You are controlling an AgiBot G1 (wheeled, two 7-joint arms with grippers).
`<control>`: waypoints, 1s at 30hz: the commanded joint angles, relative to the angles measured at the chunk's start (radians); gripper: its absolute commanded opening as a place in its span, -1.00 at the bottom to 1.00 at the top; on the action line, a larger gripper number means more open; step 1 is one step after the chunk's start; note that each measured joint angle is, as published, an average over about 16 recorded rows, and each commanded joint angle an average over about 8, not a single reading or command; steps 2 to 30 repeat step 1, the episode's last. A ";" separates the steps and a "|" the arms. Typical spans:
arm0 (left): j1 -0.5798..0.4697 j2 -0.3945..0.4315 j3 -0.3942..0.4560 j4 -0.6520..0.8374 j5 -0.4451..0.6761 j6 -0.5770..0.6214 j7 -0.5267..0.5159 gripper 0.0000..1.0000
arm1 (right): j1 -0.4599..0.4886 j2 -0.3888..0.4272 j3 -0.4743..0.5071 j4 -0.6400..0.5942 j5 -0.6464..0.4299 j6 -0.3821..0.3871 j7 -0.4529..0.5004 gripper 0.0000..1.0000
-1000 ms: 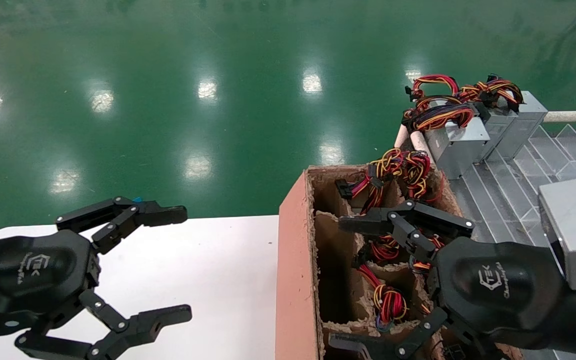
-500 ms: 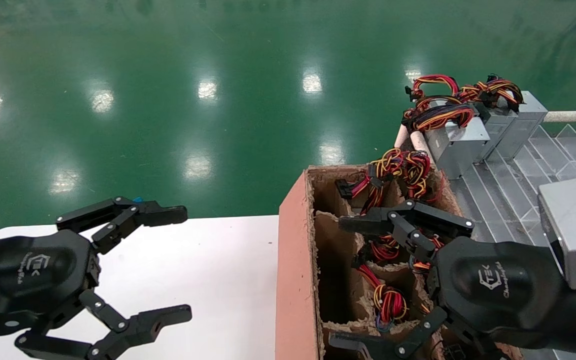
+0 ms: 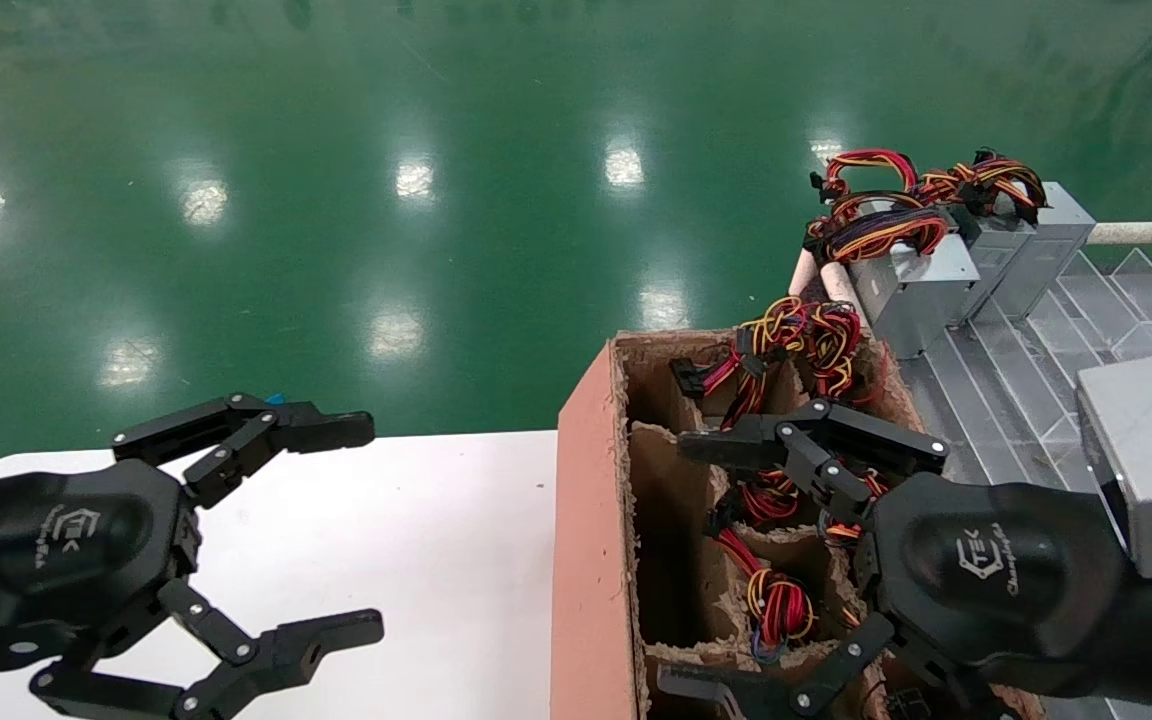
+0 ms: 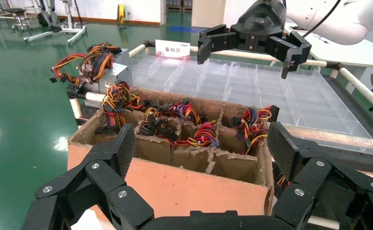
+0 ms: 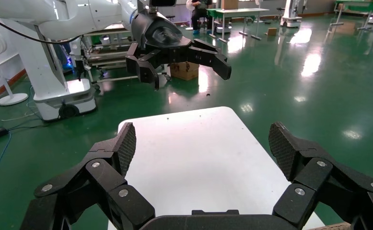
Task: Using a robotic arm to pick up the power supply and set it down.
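Floor (image 3: pixel 436 150) was glossy green, mirror-like with lamp glare. Tabletop (image 3: pixel 416 560) was smooth matt white. Box (image 3: pixel 591 540) was raw brown cardboard, its cut edges and dividers rough and fibrous. Both end effectors, left (image 3: pixel 361 530) and right (image 3: pixel 681 565), looked like matt black plastic with bright metal pins; finger pads (image 5: pixel 127 143) were finely textured. Boxes on the rack (image 3: pixel 921 285) were dull grey sheet metal. Tray (image 4: pixel 251 79) was clear shiny plastic

We are finding open room over the white table (image 3: pixel 416 540); beside it the cardboard box (image 3: pixel 591 520) is standing as a wall, its cells crowded by dividers (image 3: pixel 681 480) and wire bundles (image 3: pixel 781 605).
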 commanded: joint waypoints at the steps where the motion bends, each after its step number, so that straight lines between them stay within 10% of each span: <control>1: 0.000 0.000 0.000 0.000 0.000 0.000 0.000 1.00 | 0.000 0.000 0.000 0.000 0.000 0.000 0.000 1.00; 30: 0.000 0.000 0.000 0.000 0.000 0.000 0.000 1.00 | 0.000 0.000 0.000 0.000 0.000 0.000 0.000 1.00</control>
